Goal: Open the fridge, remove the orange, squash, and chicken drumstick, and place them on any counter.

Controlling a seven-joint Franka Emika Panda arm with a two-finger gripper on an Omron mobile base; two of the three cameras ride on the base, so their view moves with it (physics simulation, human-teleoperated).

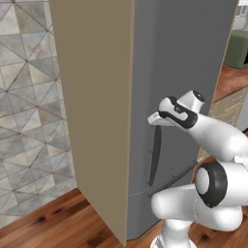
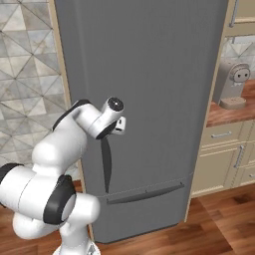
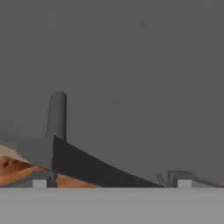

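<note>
Now the hand (image 1: 154, 119), jaws spread, reaches the fridge (image 1: 184, 58) handle (image 1: 155, 155) top.

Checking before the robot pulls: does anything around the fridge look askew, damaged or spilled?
Nothing stands out. The fridge is shut, its handle intact, and the open gripper sits at the handle's top.

Left base view: behind-left of the arm, looking forward and down at the tall matte grey fridge (image 1: 179, 97) past its beige side panel (image 1: 97, 111), close. Right base view: behind-right, faces the same grey door (image 2: 149, 99) squarely. Both share the long dark curved handle (image 1: 155, 155). Hand view: very near the door, handle (image 3: 87, 164) low across frame
</note>
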